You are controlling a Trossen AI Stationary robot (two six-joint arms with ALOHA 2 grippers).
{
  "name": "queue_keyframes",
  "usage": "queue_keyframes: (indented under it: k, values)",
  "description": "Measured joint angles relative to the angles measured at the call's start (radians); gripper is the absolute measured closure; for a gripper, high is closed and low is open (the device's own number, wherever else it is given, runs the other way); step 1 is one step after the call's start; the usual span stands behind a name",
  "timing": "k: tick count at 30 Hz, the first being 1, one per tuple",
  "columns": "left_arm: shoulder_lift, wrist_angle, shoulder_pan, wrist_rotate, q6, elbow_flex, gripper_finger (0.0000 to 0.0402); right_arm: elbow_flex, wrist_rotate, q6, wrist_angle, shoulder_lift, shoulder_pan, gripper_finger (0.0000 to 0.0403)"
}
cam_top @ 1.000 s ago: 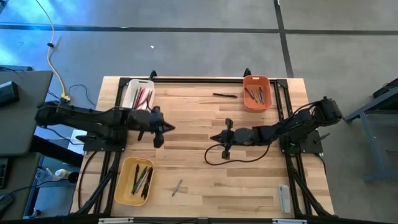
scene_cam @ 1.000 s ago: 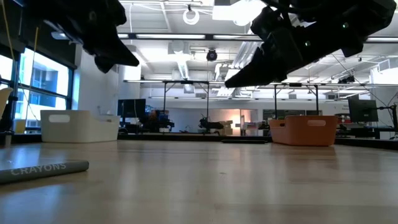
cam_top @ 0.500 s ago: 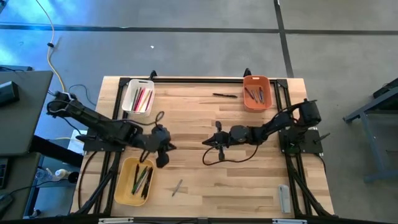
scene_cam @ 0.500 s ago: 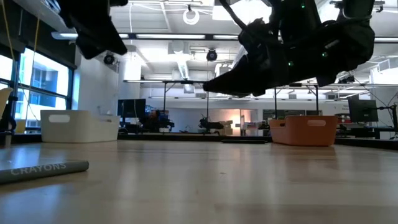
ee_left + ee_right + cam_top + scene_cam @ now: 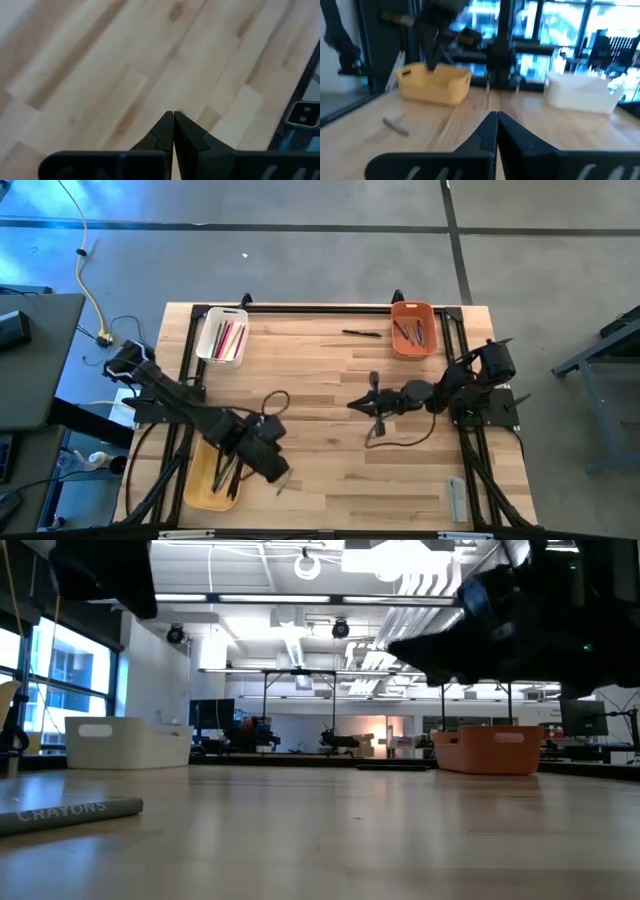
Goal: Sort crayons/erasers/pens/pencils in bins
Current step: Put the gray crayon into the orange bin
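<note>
Left gripper [image 5: 281, 472] sits clenched and empty in the lower left of the high view, right beside the yellow bin [image 5: 203, 483], with its tips almost over a loose grey crayon [image 5: 285, 480] on the boards. Its own wrist view confirms it: both fingers [image 5: 165, 131] pressed together over bare wood. Right gripper [image 5: 352, 404] is clenched too, nothing in it, hanging over the middle of the table [image 5: 320, 360], right of centre, a black cable looped under it. From its wrist view the fingers [image 5: 487, 131] meet in a point, with the yellow bin and the white bin [image 5: 582, 92] ahead across the boards.

The surface is pale butcher-block wood, strips of lighter and darker plank, edged by a black frame. Around it lies grey concrete floor with dark seams. The low view looks level across the boards into a bright workshop: white ceiling lights, ducts, black stands, screens, a window at far left.

Counting up: three bins. White [image 5: 223, 337] at upper left, holding red and pink sticks. Orange bin [image 5: 413, 328] at upper right, with a few dark sticks inside. Yellow at lower left, with green and dark sticks. Two sticks lie loose on the table: the grey crayon at lower centre and a black pen [image 5: 362, 333] at the top, just left of the orange bin. One grey flat bar [image 5: 457, 499] rests at lower right. Two arms, both in view.
</note>
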Motion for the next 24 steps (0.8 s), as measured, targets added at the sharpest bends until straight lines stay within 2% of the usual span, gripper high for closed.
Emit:
queue_keyframes:
  k: [7, 13, 18, 20, 24]
  values:
    - [0.208, -0.056, -0.061, 0.05, -0.1, 0.183, 0.0399, -0.068, 0.031, 0.0, 0.006, -0.078, -0.004, 0.0403]
    - [0.364, -0.136, -0.07, 0.111, -0.19, 0.337, 0.0362, -0.079, 0.031, 0.0, 0.011, -0.094, -0.004, 0.0403]
    - [0.439, -0.12, -0.076, 0.153, -0.236, 0.347, 0.0312, -0.068, 0.023, 0.0, 0.007, -0.095, -0.003, 0.0403]
    - [0.462, -0.164, -0.076, 0.156, -0.235, 0.344, 0.0292, -0.056, 0.016, 0.0, -0.004, -0.095, -0.003, 0.0403]
    - [0.481, -0.138, -0.068, 0.126, -0.224, 0.344, 0.0262, -0.047, 0.008, 0.0, -0.014, -0.095, -0.002, 0.0403]
